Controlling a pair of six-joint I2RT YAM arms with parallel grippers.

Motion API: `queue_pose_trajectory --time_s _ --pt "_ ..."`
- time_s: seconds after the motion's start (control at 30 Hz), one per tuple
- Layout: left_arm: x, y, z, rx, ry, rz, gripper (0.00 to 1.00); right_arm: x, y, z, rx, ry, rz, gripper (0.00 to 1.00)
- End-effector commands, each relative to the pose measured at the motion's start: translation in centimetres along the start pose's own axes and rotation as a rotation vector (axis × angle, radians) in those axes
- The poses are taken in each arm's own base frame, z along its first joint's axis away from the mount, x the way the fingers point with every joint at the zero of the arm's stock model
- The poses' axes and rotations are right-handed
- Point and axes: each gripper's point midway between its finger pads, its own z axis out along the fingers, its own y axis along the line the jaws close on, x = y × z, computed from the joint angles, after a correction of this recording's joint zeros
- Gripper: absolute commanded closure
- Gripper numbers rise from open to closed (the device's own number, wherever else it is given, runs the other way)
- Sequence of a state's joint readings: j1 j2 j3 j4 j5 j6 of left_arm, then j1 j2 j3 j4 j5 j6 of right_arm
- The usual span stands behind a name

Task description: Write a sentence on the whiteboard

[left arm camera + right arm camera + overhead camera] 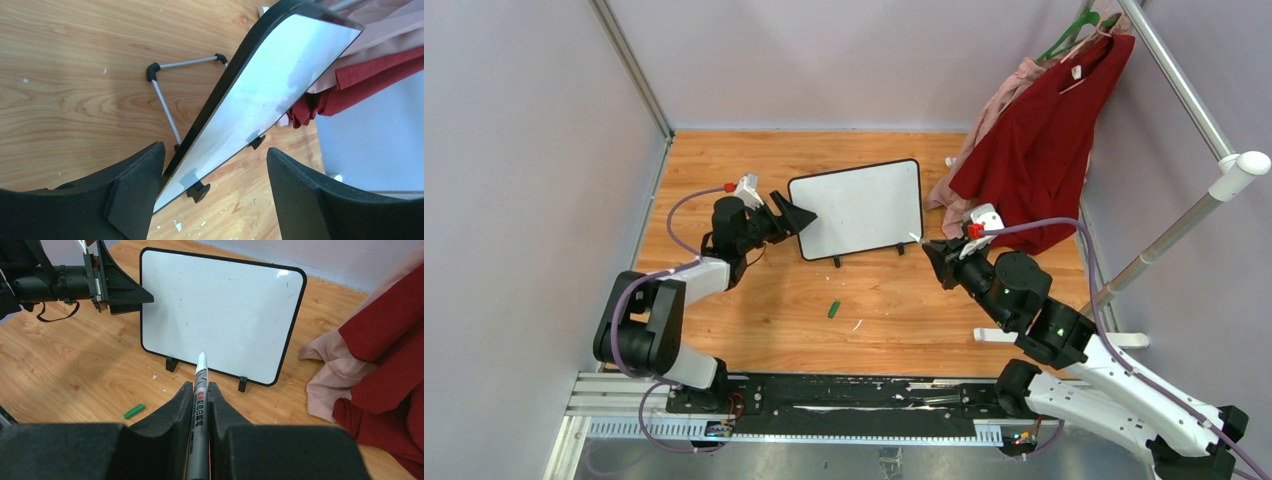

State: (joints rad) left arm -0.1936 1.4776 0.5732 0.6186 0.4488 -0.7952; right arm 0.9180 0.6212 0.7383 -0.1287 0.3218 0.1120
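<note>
Whiteboard (pixel 859 205) stands on its feet on the table (pixel 724 170), seen from above, with my left gripper (pixel 799 218) at its left edge and my right gripper (pixel 936 250) by its lower right corner. Left wrist: fingers spread wide, straddling the board's edge. Right wrist: fingers clenched on a marker (pixel 201 390), tip near the board's lower edge; a green cap (pixel 134 411) lies nearby.
</note>
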Motion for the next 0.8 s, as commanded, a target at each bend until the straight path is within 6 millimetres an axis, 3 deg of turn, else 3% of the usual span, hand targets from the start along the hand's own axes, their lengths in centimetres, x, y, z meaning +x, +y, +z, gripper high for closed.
queue_pose_trajectory --time_s 0.0,0.23,0.77 --pt "-1.6 -0.1 -1.2 -0.015 -0.050 0.032 0.20 -0.7 -0.3 -0.3 0.004 -0.023 0.016 1.00" --pt "-2.9 -0.2 -2.5 0.014 -0.067 0.048 0.20 -0.6 0.0 -0.3 -0.010 -0.023 0.024 1.00" --pt "-3.4 0.1 -1.7 0.114 0.031 0.120 0.22 -0.5 0.9 0.1 -0.049 -0.030 0.040 1.00"
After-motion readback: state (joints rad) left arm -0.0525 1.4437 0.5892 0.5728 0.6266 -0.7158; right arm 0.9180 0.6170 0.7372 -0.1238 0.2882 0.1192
